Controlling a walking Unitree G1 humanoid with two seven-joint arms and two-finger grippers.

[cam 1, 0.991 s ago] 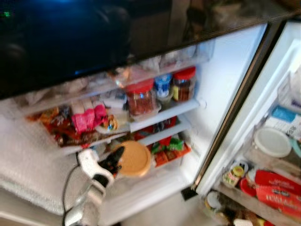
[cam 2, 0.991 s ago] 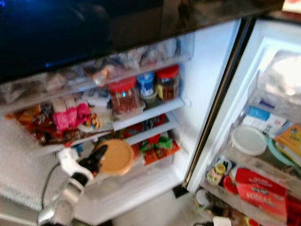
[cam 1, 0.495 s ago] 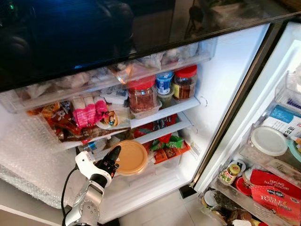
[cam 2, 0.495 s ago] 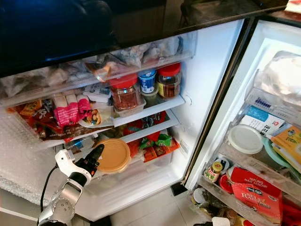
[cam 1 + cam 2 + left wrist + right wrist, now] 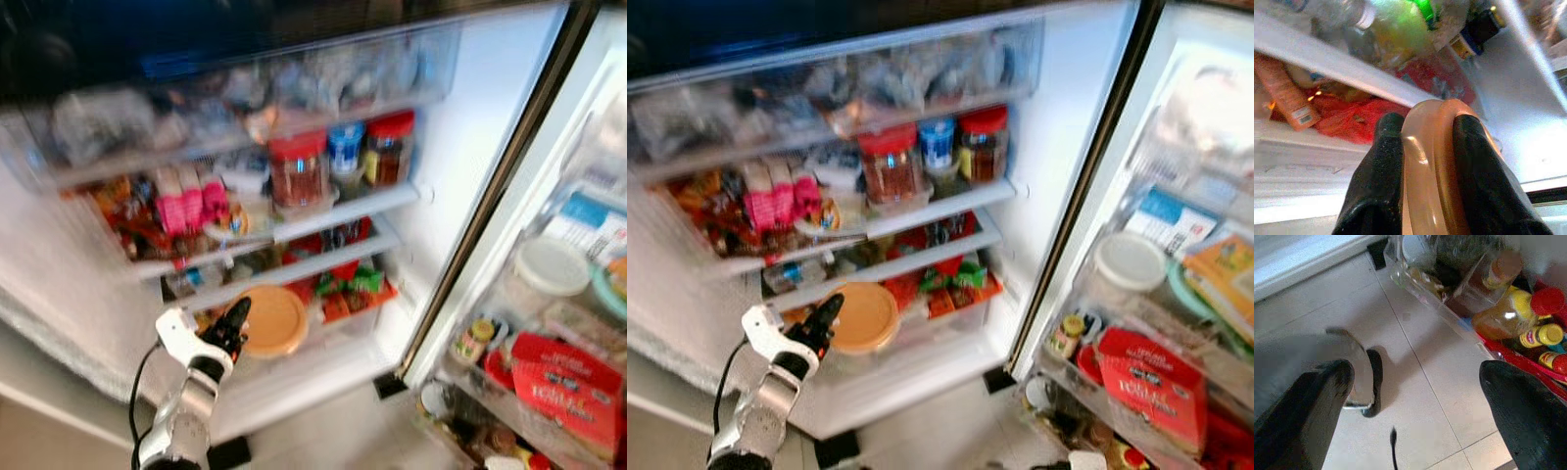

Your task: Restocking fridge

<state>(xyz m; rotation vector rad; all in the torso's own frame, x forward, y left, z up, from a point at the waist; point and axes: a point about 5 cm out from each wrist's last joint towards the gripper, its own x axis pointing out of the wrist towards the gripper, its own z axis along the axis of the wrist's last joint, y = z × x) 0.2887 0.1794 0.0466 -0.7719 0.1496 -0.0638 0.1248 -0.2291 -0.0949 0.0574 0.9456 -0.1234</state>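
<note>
We stand before an open fridge (image 5: 460,147), white inside, its door (image 5: 588,196) swung out at right over a pale tile floor (image 5: 1415,382). The head views are blurred.

Top: a clear drawer (image 5: 245,98) of bagged goods. On the shelf (image 5: 333,215) below it, near the right edge, stand a red-lid jar (image 5: 297,171), a blue-lid tub (image 5: 345,157) and a 2nd red-lid jar (image 5: 389,147); pink packs (image 5: 186,196) sit toward the left edge w/ other wrappers. A lower shelf carries green and red packets (image 5: 353,289) near its right end.

The door racks hold a white lid (image 5: 554,266), a small yellow-cap jar (image 5: 473,340) and a red box (image 5: 563,392).

Our left claw (image 5: 1422,142) reaches up from lower left into the bottom of the fridge, fingers (image 5: 1378,186) clamped on the rim of a round tan tub (image 5: 272,320), one finger either side of its edge. The tub sits at the front left of the bottom compartment, just left of the packets; we can't tell if it rests on anything.

Our right claw (image 5: 1415,377) hangs wide open over the floor, near the door's lowest rack, where a yellow-cap bottle (image 5: 1498,318) and red-cap bottles (image 5: 1547,301) stand.
</note>
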